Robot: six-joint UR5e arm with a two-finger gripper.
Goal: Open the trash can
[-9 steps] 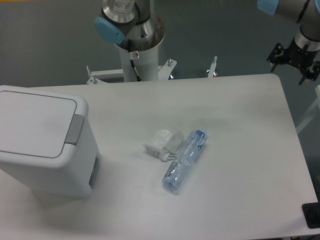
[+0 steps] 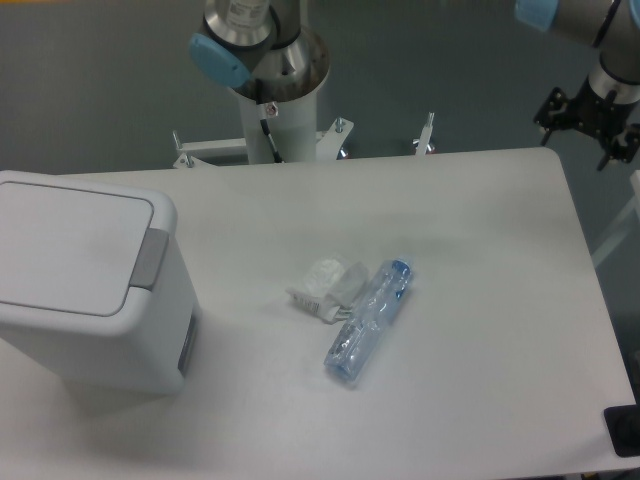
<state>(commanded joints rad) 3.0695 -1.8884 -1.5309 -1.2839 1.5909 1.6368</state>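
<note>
The trash can (image 2: 85,285) stands at the left edge of the white surface (image 2: 480,260), its flat lid (image 2: 65,248) lying fully closed and the gray push tab (image 2: 151,260) on its right side untouched. Nothing of the task appears done yet. The gripper (image 2: 592,112) hangs beyond the far right corner of the surface, well apart from the can; whether its jaws are wide or narrow cannot be told from this view. A crushed clear plastic bottle (image 2: 368,321) and a crumpled white wrapper (image 2: 326,284) lie touching near the middle. What seems left: crossing the whole surface to the can, then pressing the tab.
</note>
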